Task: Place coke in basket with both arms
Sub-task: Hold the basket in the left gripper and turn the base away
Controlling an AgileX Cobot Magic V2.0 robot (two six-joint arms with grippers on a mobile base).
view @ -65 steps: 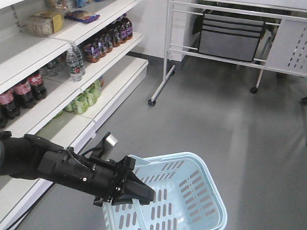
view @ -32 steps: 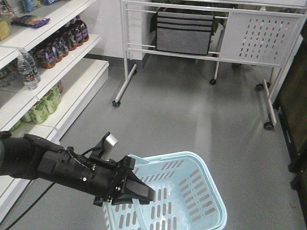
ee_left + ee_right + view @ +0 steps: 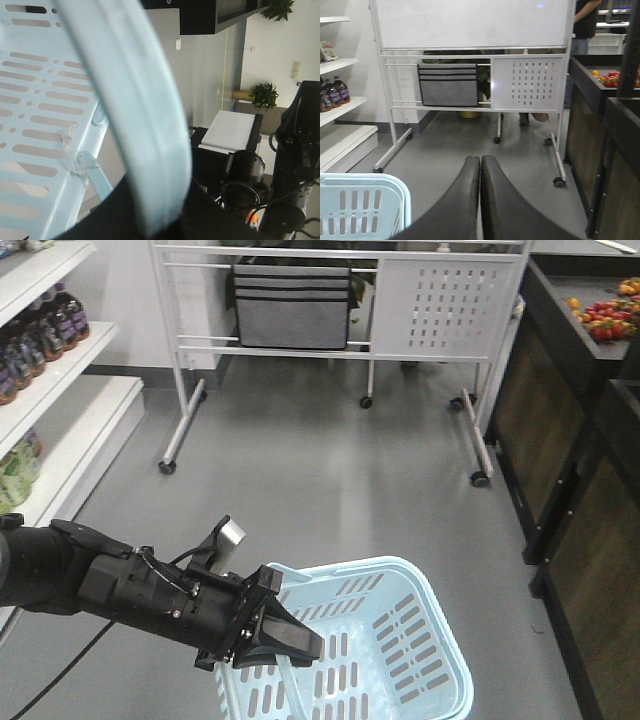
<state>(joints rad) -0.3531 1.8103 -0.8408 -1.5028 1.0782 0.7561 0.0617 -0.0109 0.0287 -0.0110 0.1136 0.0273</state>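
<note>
With the base swung away from the shelves (image 3: 55,380), a wheeled rack (image 3: 330,340) now stands beyond the basket (image 3: 445,660). The left tool (image 3: 300,642) stays clamped on the basket's handle (image 3: 145,125); the right tool (image 3: 480,172) is pressed together, empty. No coke shows, so fetching it likely remains

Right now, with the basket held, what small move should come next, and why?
Probably turn and look for the coke: no view shows it. The left gripper holds the basket by its handle, and the right gripper is shut and empty.
</note>
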